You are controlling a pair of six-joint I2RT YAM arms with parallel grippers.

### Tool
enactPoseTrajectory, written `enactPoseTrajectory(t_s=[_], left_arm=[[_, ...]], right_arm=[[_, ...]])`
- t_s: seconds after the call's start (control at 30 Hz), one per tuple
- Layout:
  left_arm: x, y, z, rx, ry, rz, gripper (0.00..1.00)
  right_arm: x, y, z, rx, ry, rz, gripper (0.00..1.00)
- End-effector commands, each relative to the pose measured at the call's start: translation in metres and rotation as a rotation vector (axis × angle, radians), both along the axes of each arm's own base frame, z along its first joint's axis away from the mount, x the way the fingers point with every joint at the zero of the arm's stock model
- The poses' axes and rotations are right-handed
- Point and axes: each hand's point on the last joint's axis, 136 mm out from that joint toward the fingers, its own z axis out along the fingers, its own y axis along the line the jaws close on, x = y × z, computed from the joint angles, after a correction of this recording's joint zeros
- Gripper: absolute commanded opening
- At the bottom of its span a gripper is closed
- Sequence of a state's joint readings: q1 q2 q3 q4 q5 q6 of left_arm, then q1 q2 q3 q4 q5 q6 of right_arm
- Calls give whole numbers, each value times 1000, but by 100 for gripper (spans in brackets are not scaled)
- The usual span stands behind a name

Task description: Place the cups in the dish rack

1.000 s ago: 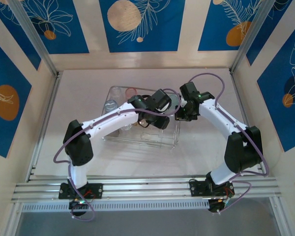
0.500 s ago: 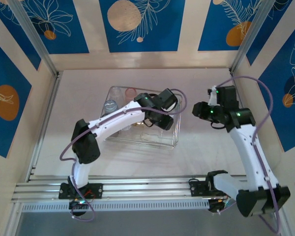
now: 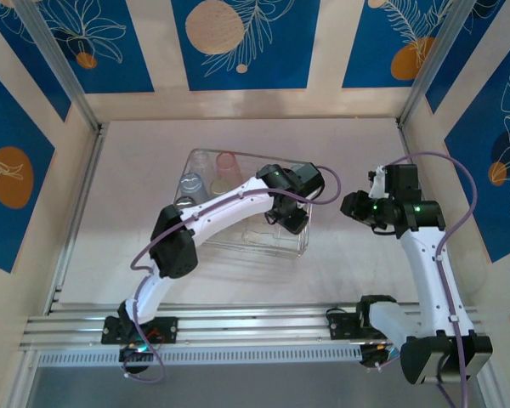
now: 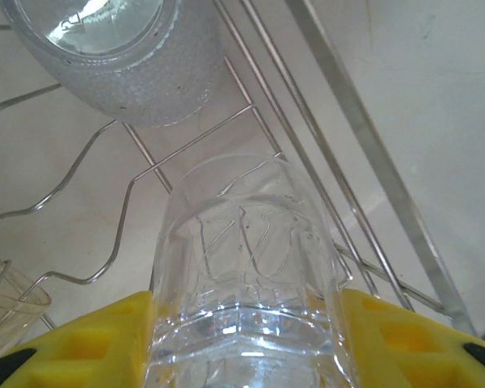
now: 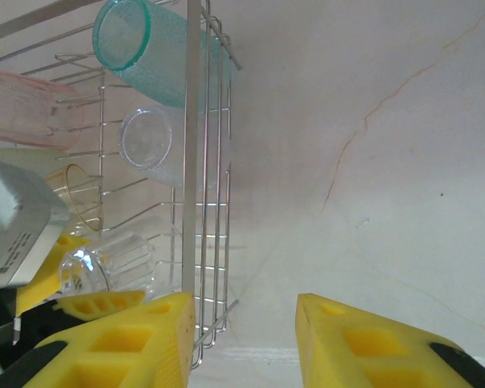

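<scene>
One clear cup, clamped in the left gripper, hangs over the right end of the dish rack, seemingly needing only lowering and release; the right gripper waits beside it, fingers apart and empty.

Claw pads yellow; clear cup faceted; teal cup pebbled; pink cup; rack silver; table cream; walls blue w/ leaf print.

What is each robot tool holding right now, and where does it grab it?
The left tool grips a clear cup by its sides, over the dish rack. The right tool is open and holds nothing.
</scene>
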State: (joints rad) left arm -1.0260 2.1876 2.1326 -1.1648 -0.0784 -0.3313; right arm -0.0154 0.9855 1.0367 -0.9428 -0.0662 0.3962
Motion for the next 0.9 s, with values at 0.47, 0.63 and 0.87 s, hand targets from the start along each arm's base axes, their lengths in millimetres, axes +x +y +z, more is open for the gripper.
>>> enactPoseTrajectory(t_s=[0.47, 0.63, 0.87], left_arm=[[21, -10, -17, 42, -41, 3, 11], [26, -9, -24, 53, -38, 10, 28], [31, -10, -29, 53, -54, 6, 56]], right_arm=[[-8, 6, -13, 21, 23, 50, 38], [-8, 10, -11, 38, 21, 72, 39], [-10, 15, -8, 48, 24, 90, 39]])
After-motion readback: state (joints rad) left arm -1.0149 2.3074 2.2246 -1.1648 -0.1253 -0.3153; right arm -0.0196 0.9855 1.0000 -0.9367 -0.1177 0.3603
